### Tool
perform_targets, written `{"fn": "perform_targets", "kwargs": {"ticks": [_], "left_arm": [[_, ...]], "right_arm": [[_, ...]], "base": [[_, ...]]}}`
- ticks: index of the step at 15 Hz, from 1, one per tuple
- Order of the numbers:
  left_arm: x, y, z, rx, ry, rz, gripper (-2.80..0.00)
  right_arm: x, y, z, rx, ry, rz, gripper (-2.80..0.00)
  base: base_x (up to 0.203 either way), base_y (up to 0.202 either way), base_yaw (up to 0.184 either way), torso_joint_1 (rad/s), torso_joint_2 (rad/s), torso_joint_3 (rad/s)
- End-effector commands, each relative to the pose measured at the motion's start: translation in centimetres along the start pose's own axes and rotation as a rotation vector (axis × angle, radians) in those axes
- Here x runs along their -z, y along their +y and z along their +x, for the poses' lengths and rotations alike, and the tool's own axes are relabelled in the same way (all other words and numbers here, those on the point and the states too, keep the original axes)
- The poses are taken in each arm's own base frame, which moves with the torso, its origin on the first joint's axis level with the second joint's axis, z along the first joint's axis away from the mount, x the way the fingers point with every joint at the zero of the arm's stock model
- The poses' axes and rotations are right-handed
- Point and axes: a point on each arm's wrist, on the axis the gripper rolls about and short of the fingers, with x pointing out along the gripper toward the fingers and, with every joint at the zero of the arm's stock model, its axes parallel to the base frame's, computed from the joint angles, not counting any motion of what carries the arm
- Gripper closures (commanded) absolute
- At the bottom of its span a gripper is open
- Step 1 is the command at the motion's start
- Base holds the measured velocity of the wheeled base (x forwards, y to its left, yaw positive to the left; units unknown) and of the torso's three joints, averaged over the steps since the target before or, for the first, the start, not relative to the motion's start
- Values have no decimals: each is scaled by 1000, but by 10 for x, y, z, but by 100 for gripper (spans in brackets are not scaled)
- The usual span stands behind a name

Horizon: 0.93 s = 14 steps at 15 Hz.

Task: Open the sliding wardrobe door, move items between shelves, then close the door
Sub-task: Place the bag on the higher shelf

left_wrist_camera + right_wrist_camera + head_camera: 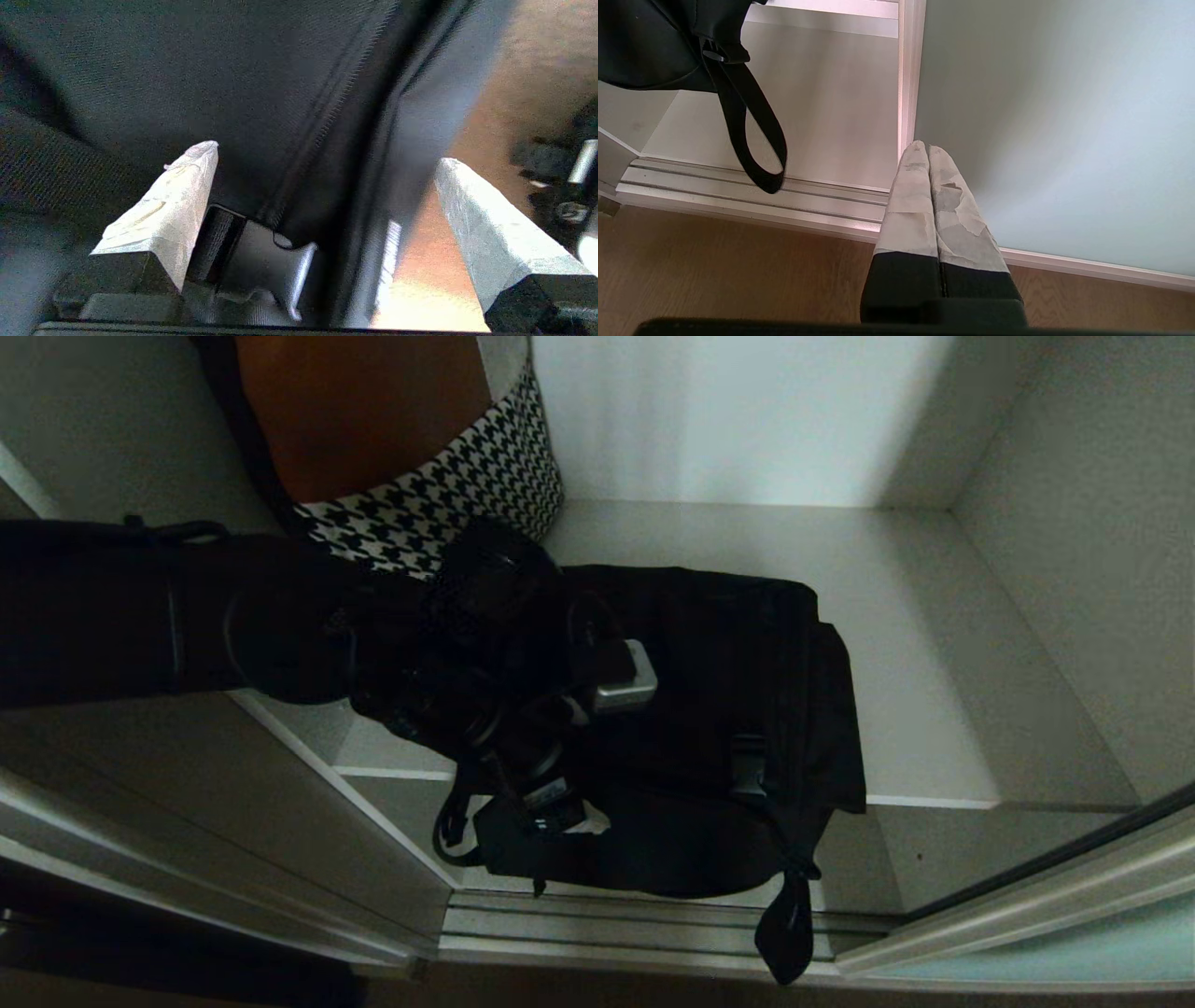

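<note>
The black fabric bag (728, 653) lies on a white-grey shelf (943, 663), its front drooping over the shelf edge and its webbing strap (784, 933) dangling to the bottom track. My left arm (280, 616) reaches in from the left over the bag's near left part. The left gripper (324, 153) is open wide, with black fabric (261, 84) behind its fingers and a black buckle (261, 266) beside one finger; nothing is clamped. The sliding wardrobe door (1064, 116) stands slid to the right. My right gripper (923, 145) is shut and empty, low by the door's frame.
A houndstooth-patterned basket (467, 495) with something orange in it stands at the shelf's back left, close to my left arm. The wardrobe's side wall (1083, 569) bounds the shelf on the right. A metal track (607, 924) and wooden floor (738, 270) lie below.
</note>
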Motion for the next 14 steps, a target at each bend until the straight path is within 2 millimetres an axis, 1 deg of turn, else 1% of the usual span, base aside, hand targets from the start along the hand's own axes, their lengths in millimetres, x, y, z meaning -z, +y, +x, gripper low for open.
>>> {"fn": "perform_targets", "kwargs": {"ticks": [1, 2, 5, 9, 10, 12, 14], "left_arm": [[-4, -3, -22, 2, -38, 16, -280], [-1, -6, -20, 25, -15, 20, -280], [13, -17, -6, 98, 64, 8, -280], [23, -22, 19, 165, 132, -12, -280], [25, -22, 28, 177, 146, -18, 0], [25, -20, 39, 181, 156, -45, 0], [23, -18, 40, 177, 148, -48, 0]], "right_arm": [[0, 0, 0, -1, -1, 0, 0], [0, 0, 0, -1, -1, 0, 0], [0, 0, 0, -1, -1, 0, 0], [0, 0, 0, -1, -1, 0, 0], [0, 0, 0, -1, -1, 0, 0], [0, 0, 0, -1, -1, 0, 0], [0, 0, 0, -1, -1, 0, 0]], "base": [[0, 0, 0, 0, 0, 0], [0, 0, 0, 0, 0, 0], [0, 0, 0, 0, 0, 0], [0, 0, 0, 0, 0, 0], [0, 0, 0, 0, 0, 0], [0, 0, 0, 0, 0, 0], [0, 0, 0, 0, 0, 0]]}}
